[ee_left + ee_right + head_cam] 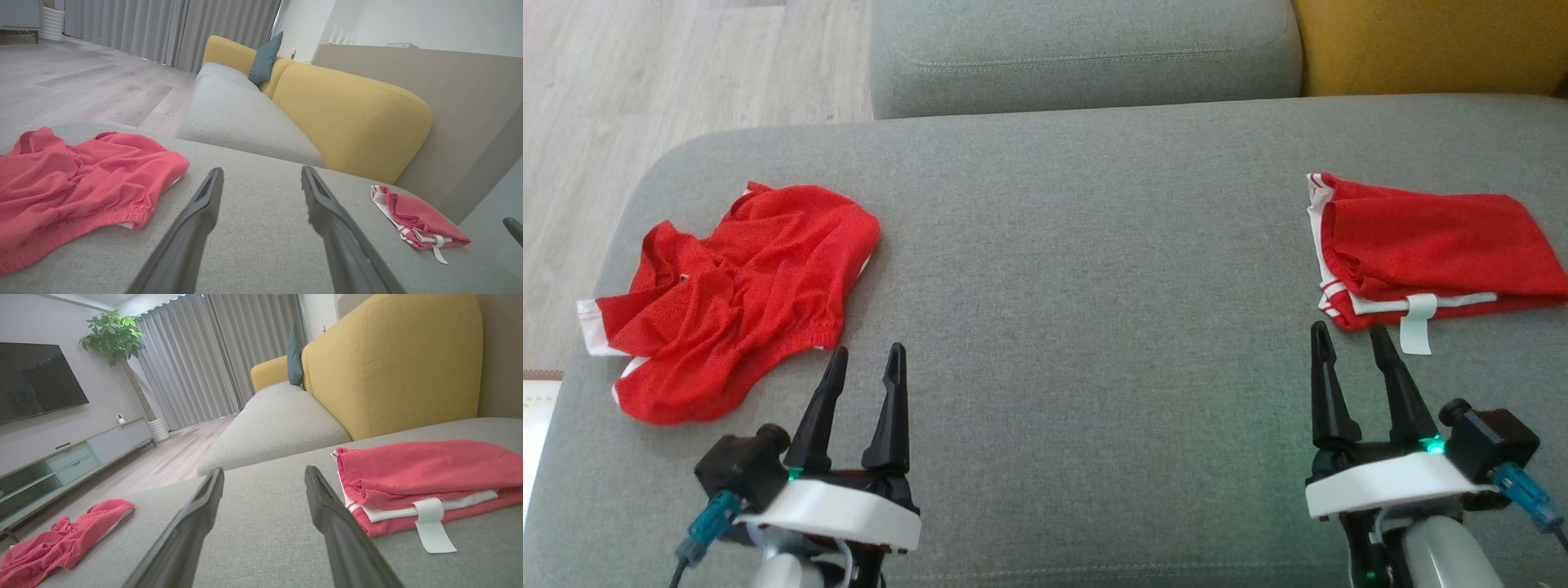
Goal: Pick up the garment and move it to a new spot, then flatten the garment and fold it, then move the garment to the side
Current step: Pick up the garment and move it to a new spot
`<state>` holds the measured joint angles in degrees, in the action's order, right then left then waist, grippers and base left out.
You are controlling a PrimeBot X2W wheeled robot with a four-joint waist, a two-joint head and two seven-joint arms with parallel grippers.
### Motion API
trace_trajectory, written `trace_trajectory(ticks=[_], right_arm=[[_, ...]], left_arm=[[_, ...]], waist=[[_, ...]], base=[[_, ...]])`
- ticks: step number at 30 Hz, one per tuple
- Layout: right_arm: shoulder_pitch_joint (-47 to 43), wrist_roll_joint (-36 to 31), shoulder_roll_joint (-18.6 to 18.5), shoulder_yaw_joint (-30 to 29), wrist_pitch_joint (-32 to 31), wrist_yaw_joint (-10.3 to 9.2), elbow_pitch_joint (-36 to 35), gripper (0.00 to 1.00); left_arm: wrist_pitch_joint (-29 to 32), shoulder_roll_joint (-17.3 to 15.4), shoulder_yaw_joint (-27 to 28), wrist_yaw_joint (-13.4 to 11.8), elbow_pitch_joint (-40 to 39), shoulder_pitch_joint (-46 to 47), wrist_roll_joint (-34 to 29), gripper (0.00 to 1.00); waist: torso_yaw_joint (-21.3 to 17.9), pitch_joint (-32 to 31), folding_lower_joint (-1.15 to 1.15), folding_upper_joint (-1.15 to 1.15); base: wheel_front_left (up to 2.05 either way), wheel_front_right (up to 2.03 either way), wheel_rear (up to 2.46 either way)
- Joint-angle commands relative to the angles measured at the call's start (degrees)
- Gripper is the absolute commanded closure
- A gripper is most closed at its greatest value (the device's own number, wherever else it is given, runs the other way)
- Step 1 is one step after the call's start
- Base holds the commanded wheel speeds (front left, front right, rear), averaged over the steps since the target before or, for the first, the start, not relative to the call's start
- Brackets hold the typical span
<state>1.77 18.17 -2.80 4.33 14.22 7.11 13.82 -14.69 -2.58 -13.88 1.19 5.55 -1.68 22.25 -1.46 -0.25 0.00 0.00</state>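
Note:
A crumpled red garment (735, 298) with white trim lies on the left of the grey cushion (1078, 269); it also appears as the red garment (73, 183) and the red garment (61, 539). My left gripper (866, 353) stands open just right of its near edge, nothing between the fingers. A second red garment (1429, 245), folded, with white stripes and a white label, rests at the right; the folded garment (425, 477) and folded garment (416, 220) show in the wrist views. My right gripper (1349, 333) is open just in front of it.
The grey cushion drops off to wooden floor (645, 82) at the left and far left. A further grey seat (1086, 57) and a yellow backrest (1429, 45) lie beyond. A TV stand (73, 457) and a potted plant (118, 339) stand across the room.

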Motion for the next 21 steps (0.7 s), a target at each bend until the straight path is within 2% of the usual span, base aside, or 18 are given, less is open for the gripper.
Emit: trace_trajectory(ticks=[1, 10, 21], right_arm=[[2.0, 0.5, -0.1, 1.4, 0.8, 0.37, -1.6, 0.00], [1.6, 0.7, -0.1, 1.9, 0.8, 0.37, -1.3, 0.00], [1.3, 1.2, -0.1, 4.4, 0.8, 0.37, -0.9, 0.00]], left_arm=[[-0.3, -0.3, 1.7, 0.0, -2.0, 2.7, -0.5, 0.00], [-0.3, -0.3, 1.6, -0.1, -1.7, 2.9, -0.4, 0.00], [-0.3, -0.3, 3.7, -0.4, -1.8, 3.0, -0.9, 0.00]], waist=[[0.1, 0.0, 0.00, 0.00], [2.4, 0.0, 0.00, 0.00], [11.3, 0.2, 0.00, 0.00]], base=[[0.00, 0.00, 0.00], [0.00, 0.00, 0.00], [0.00, 0.00, 0.00]])
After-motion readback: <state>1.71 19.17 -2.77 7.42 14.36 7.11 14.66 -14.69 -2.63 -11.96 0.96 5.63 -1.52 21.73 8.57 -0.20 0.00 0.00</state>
